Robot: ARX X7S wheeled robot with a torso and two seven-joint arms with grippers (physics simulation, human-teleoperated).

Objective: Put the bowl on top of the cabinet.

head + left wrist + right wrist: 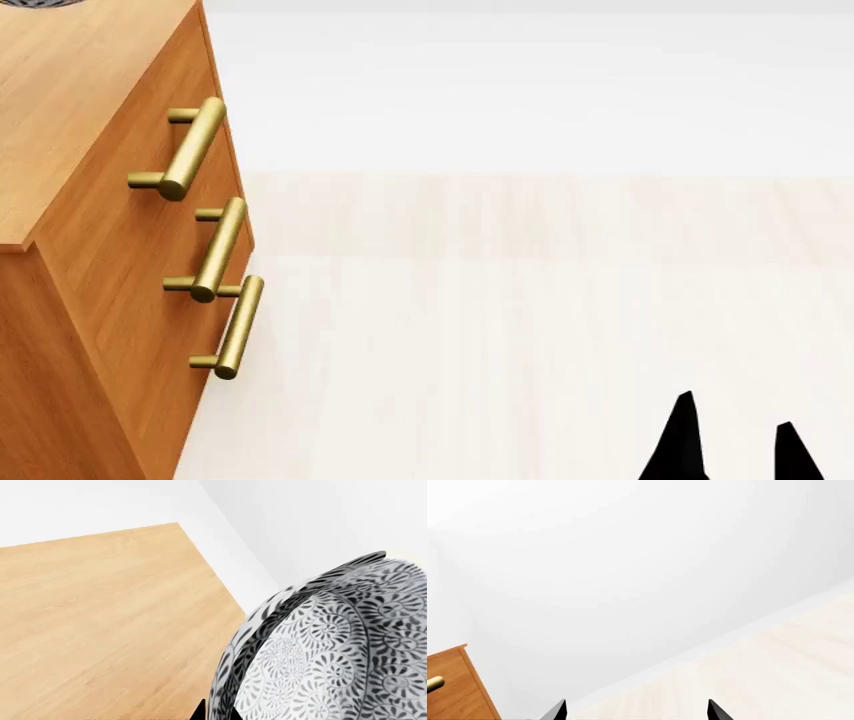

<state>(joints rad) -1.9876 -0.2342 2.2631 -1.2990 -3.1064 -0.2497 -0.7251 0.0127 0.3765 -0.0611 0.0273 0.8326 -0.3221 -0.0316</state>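
The bowl (333,655), white with a dense dark grey floral pattern, fills the near side of the left wrist view and stands tilted over the light wood top of the cabinet (100,620). My left gripper (215,713) is shut on the bowl's rim, one dark fingertip on each side of the wall. In the head view the cabinet (94,250) stands at the left, and only a sliver of the bowl (34,3) shows at the top edge. My right gripper (737,447) (636,711) is low at the right, open and holding nothing.
Three brass bar handles (187,150) stick out of the cabinet front. Pale wood floor (534,330) stretches to the right of the cabinet, up to a white wall (534,90). A corner of the cabinet (454,690) shows in the right wrist view.
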